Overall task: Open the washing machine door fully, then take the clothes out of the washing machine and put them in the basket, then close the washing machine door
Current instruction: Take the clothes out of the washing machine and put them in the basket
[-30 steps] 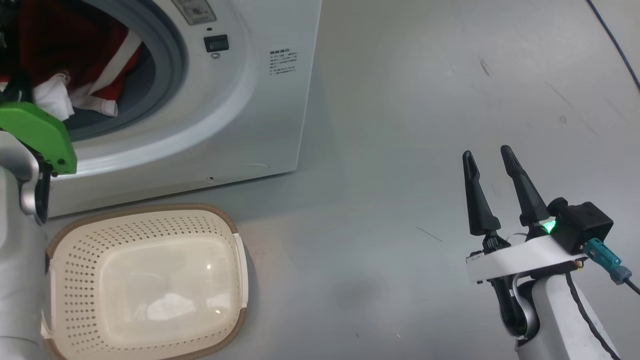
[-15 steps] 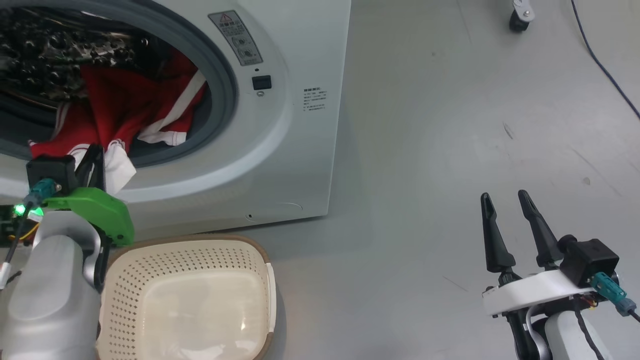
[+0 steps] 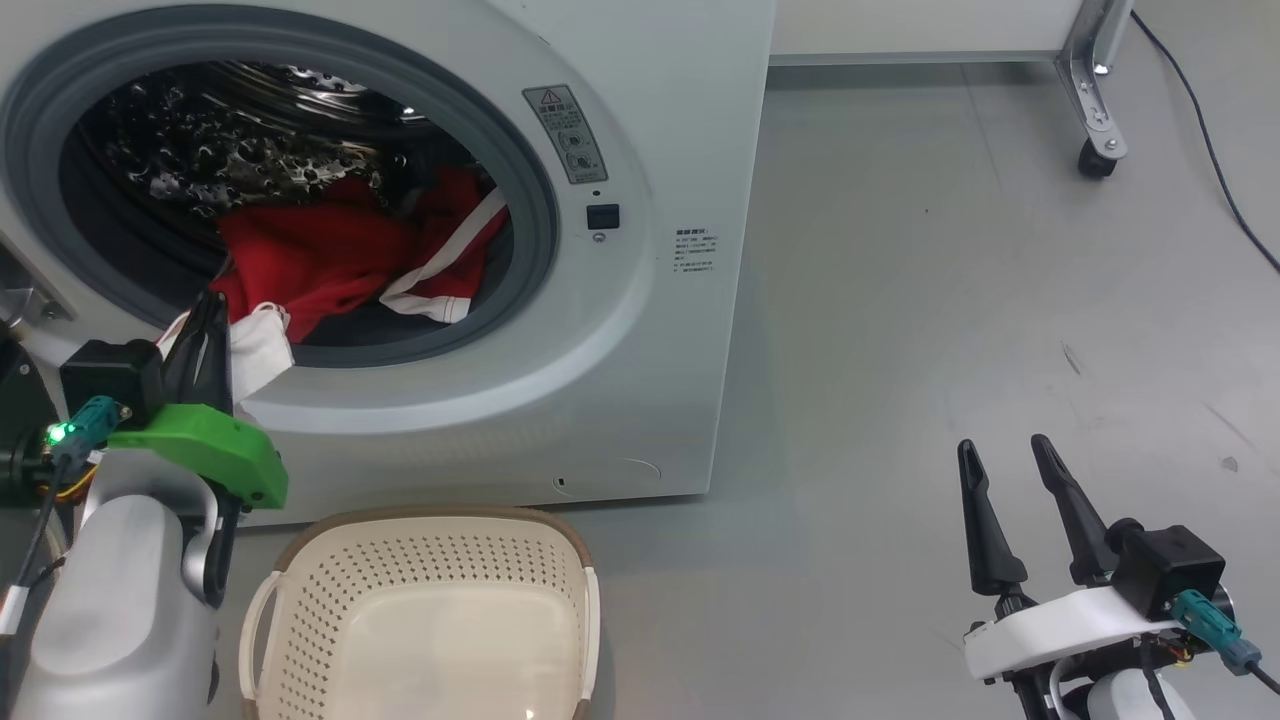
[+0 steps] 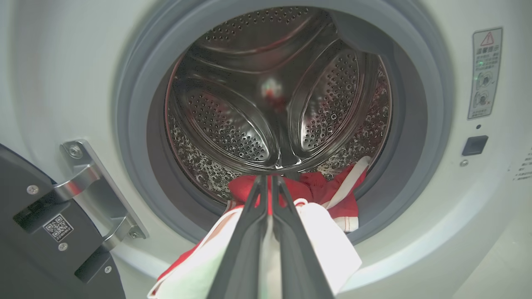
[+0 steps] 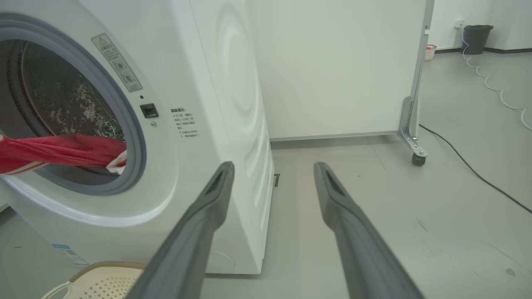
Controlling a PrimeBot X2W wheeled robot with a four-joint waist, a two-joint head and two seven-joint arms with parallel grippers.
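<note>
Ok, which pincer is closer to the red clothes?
Left. The left pincer is clamped on the red-and-white fabric clothes at the drum mouth; the right pincer hangs apart over the floor.

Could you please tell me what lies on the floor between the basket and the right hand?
Bare grey floor, as the head view shows: nothing lies between the basket and the right hand.

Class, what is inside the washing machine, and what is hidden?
Red clothes lie low in the steel drum, one end pinched by the left gripper. Anything beneath them is covered.
</note>
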